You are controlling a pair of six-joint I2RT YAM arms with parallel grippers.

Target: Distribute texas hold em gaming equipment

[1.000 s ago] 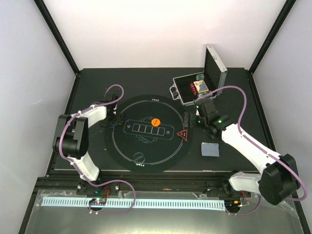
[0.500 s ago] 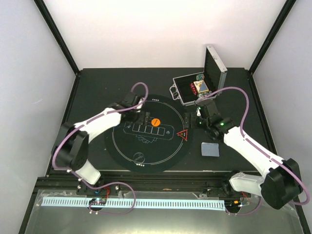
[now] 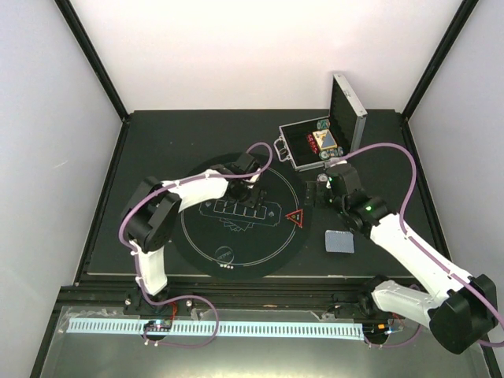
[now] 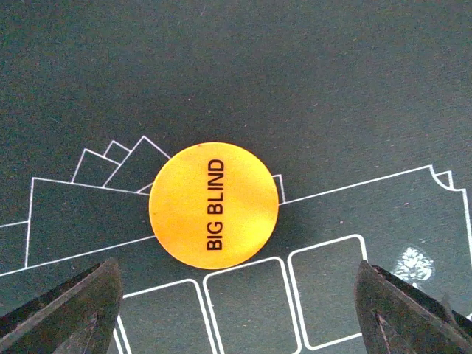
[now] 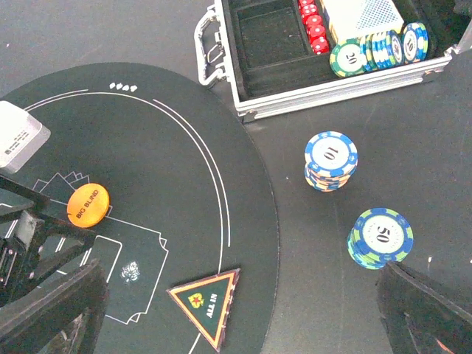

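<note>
An orange "BIG BLIND" disc [image 4: 214, 205] lies on the round black mat [image 3: 206, 236]. My left gripper [image 4: 236, 321] hangs open just above it, one finger on either side, empty. In the top view the left gripper [image 3: 252, 187] covers the disc. The disc also shows in the right wrist view [image 5: 88, 204]. A red-edged "ALL IN" triangle [image 5: 206, 296] lies near the mat's right edge [image 3: 296, 218]. Two chip stacks, marked 10 [image 5: 331, 159] and 50 [image 5: 380, 236], stand off the mat. My right gripper [image 5: 243, 328] is open and empty above them [image 3: 320, 187].
The open silver case [image 3: 315, 146] at the back right holds chips [image 5: 376, 48], red dice [image 5: 313, 29] and a card deck [image 5: 365, 15]. A grey-blue card stack [image 3: 340, 241] lies right of the mat.
My left arm has swung from the mat's left edge rightward across it to over the orange disc. My right arm has shifted slightly to the right.
</note>
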